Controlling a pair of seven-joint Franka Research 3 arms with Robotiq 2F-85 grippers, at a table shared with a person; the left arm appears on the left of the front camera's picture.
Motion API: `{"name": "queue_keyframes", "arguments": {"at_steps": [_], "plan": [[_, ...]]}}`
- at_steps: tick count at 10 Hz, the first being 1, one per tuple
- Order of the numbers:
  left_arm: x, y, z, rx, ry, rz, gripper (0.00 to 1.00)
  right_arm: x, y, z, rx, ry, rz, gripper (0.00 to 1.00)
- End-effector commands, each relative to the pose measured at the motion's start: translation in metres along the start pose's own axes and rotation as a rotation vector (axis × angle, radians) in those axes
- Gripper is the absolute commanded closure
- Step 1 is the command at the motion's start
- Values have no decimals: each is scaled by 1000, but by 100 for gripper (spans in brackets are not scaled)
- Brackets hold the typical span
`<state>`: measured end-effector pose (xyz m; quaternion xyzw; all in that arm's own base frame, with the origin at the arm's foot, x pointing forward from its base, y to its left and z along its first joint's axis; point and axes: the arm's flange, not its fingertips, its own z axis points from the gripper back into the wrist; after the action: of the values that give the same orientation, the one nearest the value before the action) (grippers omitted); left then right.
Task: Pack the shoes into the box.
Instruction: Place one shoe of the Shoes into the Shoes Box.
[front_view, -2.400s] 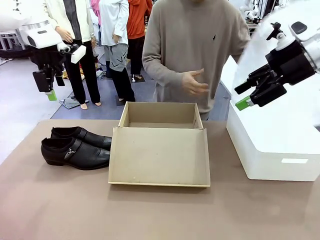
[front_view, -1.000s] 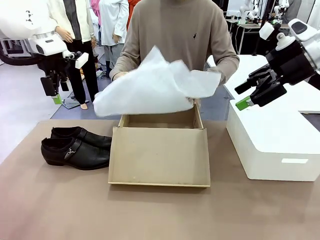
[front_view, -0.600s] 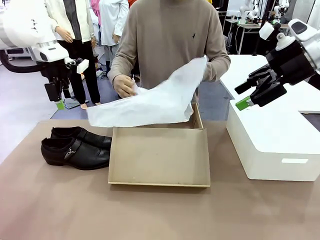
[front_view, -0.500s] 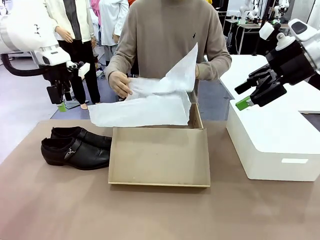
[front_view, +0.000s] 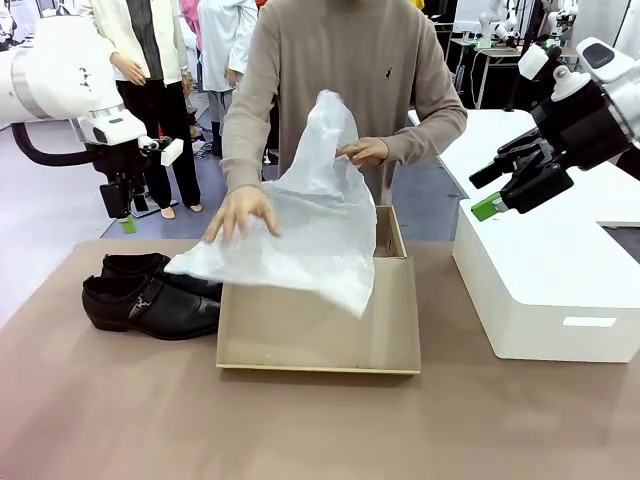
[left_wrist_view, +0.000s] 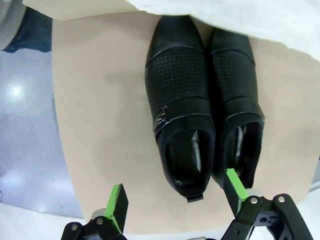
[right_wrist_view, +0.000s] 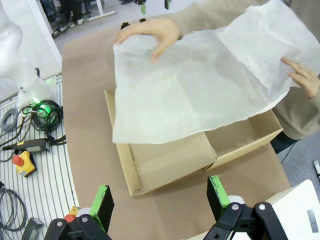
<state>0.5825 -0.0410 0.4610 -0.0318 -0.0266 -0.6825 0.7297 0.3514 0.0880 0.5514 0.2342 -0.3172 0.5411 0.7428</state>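
Observation:
The two glossy black shoes lie side by side on the brown table, left of the open cardboard box. From straight above in the left wrist view, the shoes point away from me. My left gripper hangs open above and behind them, nothing between its green pads. A person's hands spread white tissue paper over the box; the paper's edge overlaps the shoes' toes. My right gripper is open, high at the right, over the white box.
A large white rounded box stands at the right on the table. The person stands at the far side behind the cardboard box. Bare table lies in front of the box. Cables and a red stop button lie on a white slatted platform beside the table.
The person has brought the tissue paper down and spread it over the box. My left gripper has moved lower and a little to the right, toward the shoes. The right arm has held still.

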Motion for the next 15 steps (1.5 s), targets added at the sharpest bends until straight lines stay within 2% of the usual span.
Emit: {"name": "queue_keyframes", "arguments": {"at_steps": [1,5,15], "plan": [[-8,3,-11,38,-10,-39,0,1,-2,-2,10,-30,22,0],[-18,5,-29,9,-17,-3,0,1,-2,-2,10,-30,22,0],[-16,13,-39,-27,-7,12,0,1,-2,-2,10,-30,22,0]]}}
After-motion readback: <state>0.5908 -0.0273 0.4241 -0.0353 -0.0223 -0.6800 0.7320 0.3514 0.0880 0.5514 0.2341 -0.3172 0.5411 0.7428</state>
